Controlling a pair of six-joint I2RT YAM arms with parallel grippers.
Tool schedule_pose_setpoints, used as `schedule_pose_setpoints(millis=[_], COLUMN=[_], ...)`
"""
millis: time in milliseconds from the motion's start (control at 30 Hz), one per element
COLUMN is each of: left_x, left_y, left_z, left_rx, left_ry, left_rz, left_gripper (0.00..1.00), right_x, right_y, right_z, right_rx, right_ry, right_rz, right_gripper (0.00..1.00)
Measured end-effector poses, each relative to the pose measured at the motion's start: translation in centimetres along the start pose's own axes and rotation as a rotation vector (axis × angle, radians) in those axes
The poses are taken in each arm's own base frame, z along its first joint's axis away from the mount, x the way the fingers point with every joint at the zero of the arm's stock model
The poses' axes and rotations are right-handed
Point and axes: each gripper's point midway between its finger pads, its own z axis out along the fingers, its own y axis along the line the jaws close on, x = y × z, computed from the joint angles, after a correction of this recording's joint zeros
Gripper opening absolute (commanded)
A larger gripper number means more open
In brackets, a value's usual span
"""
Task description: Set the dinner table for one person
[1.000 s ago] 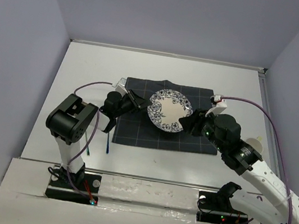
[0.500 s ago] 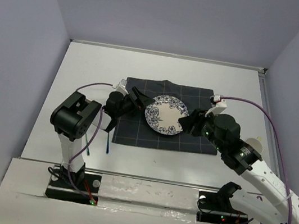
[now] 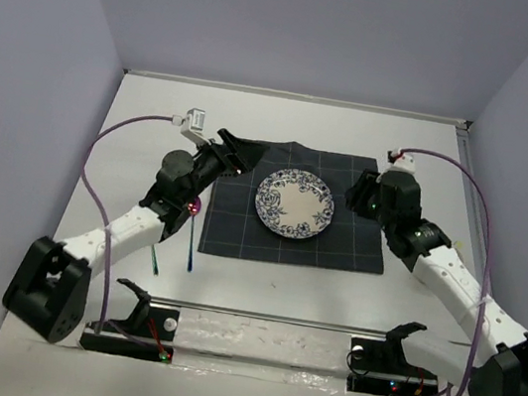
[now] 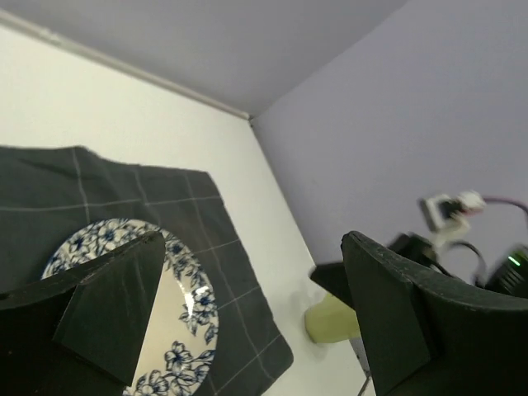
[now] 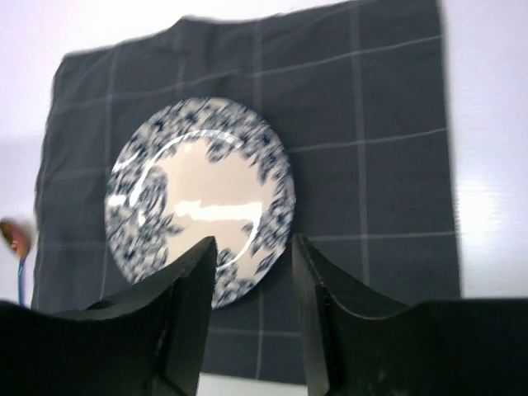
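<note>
A blue-and-white floral plate [image 3: 293, 204] lies flat in the middle of a dark plaid placemat [image 3: 238, 234] on the white dinner table [image 3: 156, 121]. My left gripper [image 3: 240, 157] hovers off the plate's far-left side, wide open and empty. In the left wrist view, the plate [image 4: 190, 289] shows below the left gripper [image 4: 254, 247]. My right gripper [image 3: 356, 190] hangs over the placemat's right part, open with nothing between its fingers. The right wrist view looks down on the plate [image 5: 198, 194] and placemat [image 5: 371, 190], with the right gripper [image 5: 253, 243] above the plate's near rim.
Two thin utensils lie on the table left of the placemat: a blue-handled one [image 3: 192, 247] and a green-handled one [image 3: 154, 259]. A pale green object [image 4: 330, 320] stands on the table beyond the placemat's right side. A metal rail [image 3: 464, 170] runs along the right edge.
The plate, held tilted between both grippers, now lies flat on the placemat. Both grippers have let go and drawn back, the left to the far left, the right to the far right.
</note>
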Motion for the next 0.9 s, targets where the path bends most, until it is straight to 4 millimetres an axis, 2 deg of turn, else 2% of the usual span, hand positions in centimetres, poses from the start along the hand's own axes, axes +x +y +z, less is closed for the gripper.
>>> schedule_pose_setpoints(millis=[67,133,233,300,400,467,533,600,633,700,767,800,900], left_x=[-1.5,-2.3,-2.9,-3.0,-3.8,-4.7,-4.7,-4.7,-4.5,-3.9,-3.2,-3.0,-2.5], left_y=[-3.2,-5.3,-7.0,-7.3,-8.1,-9.0,-8.7,-8.6,-8.3,-7.4,-6.5,-6.3,-6.3], left_z=[-1.6,-3.2,-5.6,-7.3,-9.7,-11.2,-12.3,-13.2,-13.4,-13.6,-13.6,-13.7,-14.3], left_rx=[0.057,0.097,0.119,0.108,0.092,0.095,0.081,0.077,0.072,0.046,0.026,0.023,0.040], left_ry=[-0.045,-0.057,-0.057,-0.045,-0.036,-0.047,-0.035,-0.030,-0.023,0.011,0.048,0.064,0.085], left_rz=[0.042,0.077,0.129,0.168,0.257,0.322,0.389,0.433,0.456,0.495,0.519,0.529,0.548], left_gripper=[0.99,0.99,0.99,0.99,0.99,0.99,0.99,0.99,0.99,0.99,0.99,0.99,0.99], right_x=[-1.7,-3.7,-5.0,-5.1,-4.7,-5.6,-6.9,-8.1,-8.2,-7.6,-6.6,-5.6,-2.3], right_y=[-1.9,-3.9,-6.5,-7.6,-8.2,-7.9,-8.1,-9.1,-9.8,-11.2,-12.7,-13.6,-15.8], right_z=[1.2,2.8,5.3,6.5,6.3,4.7,1.8,-2.4,-4.1,-6.5,-8.2,-8.5,-8.9], right_rx=[0.057,0.116,0.186,0.215,0.233,0.223,0.242,0.283,0.307,0.360,0.420,0.462,0.573], right_ry=[-0.014,-0.029,-0.016,0.003,0.024,-0.010,-0.089,-0.215,-0.259,-0.305,-0.322,-0.307,-0.230], right_rz=[0.030,0.063,0.093,0.103,0.103,0.102,0.117,0.156,0.176,0.215,0.255,0.268,0.302], right_gripper=[0.35,0.29,0.26,0.26,0.31,0.36,0.41,0.51,0.52,0.64,0.66,0.70,0.70])
